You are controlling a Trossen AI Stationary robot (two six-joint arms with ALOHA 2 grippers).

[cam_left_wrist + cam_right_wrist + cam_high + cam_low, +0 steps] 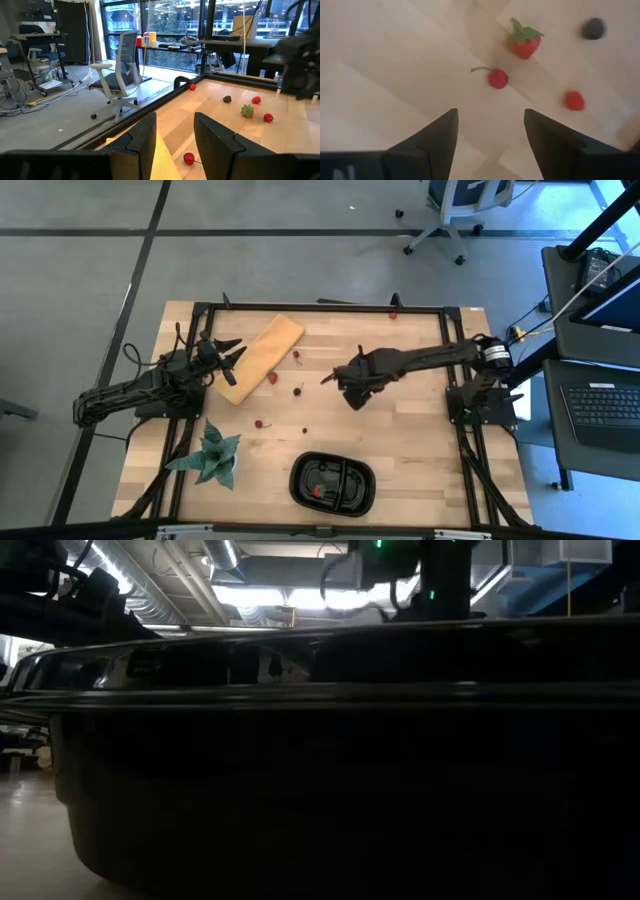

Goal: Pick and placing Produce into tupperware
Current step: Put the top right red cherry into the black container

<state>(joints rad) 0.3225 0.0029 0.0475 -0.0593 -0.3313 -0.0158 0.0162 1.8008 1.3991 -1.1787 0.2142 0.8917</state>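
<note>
**Inspector:** High view first. Where is the tray?

**Assistant:** The tray sits at the counter edge nearest the camera, with one red fruit visible in a compartment. Loose produce lies beyond the tray toward the middle: a cherry, another piece, one touching the yellow cloth. The right pincer hangs over the middle, beyond the tray, tips pointing at that scatter. The left pincer waits over the cloth, well apart from the tray. A green plant stands just beside the tray.

**Inspector:** Low view?

**Assistant:** The tray wall fills most of it; ceiling ducts and lights show above the rim.

**Inspector:** Left wrist view?

**Assistant:** The left fingers stand spread, gripping nothing. A red fruit lies past them; more produce farther off.

**Inspector:** Right wrist view?

**Assistant:** The right fingers are spread and empty, aimed down at a stemmed cherry. A strawberry, a red berry and a dark berry lie near it. My judgement: the spread, downward pose suits lining up on the cherry, ahead of carrying it to the tray.
</note>
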